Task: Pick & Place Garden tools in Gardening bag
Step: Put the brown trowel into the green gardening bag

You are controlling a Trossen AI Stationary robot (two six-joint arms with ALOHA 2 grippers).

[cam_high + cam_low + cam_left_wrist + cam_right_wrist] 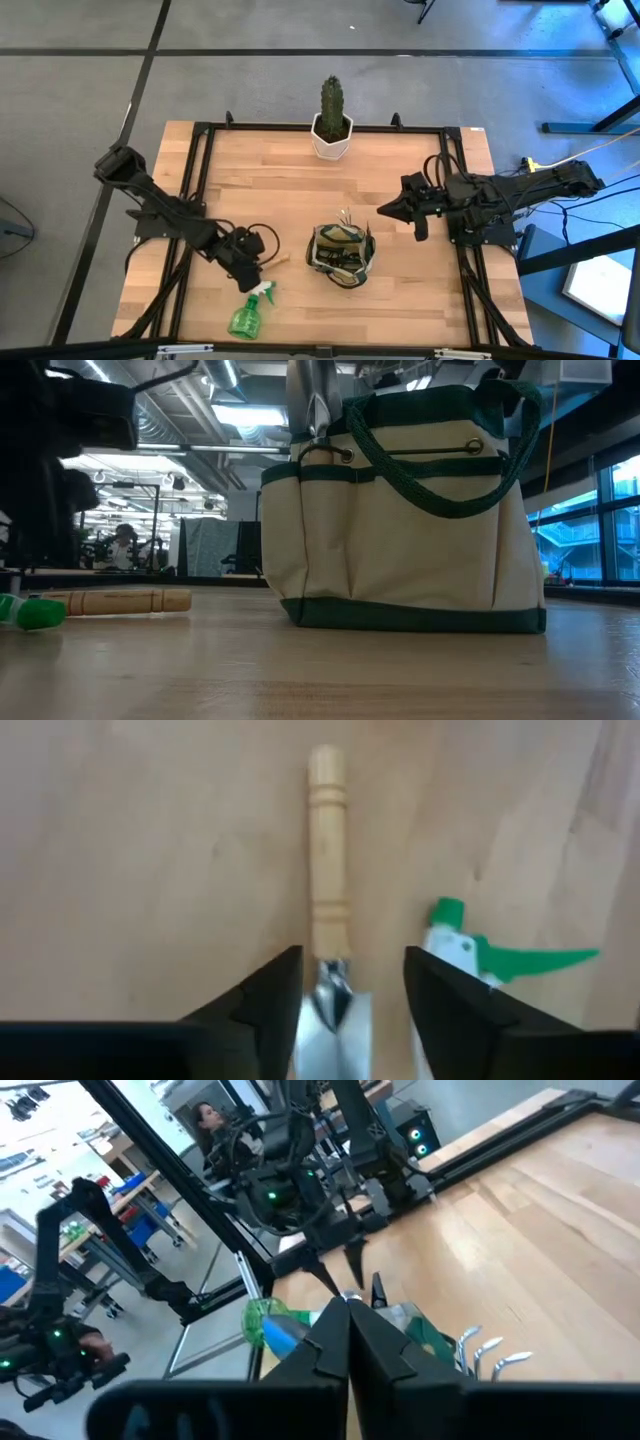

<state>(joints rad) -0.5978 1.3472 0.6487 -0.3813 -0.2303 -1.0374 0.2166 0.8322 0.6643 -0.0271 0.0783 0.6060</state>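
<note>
Our left claw (345, 995) sits open over the wooden-handled trowel (328, 910) lying on the surface (420, 190) beside the spray bottle (250, 312), left of the gardening bag (340, 255). We should close squarely on the neck, clear of the bottle. Right claw (347, 1330) is shut, waiting right of the bag.

A wooden table (400, 200) stands on grey floor (250, 90) crossed by dark lines. Beyond it — an open workshop with ceiling strip lights (240, 415), what may be benches, and tall windows (590, 530).
</note>
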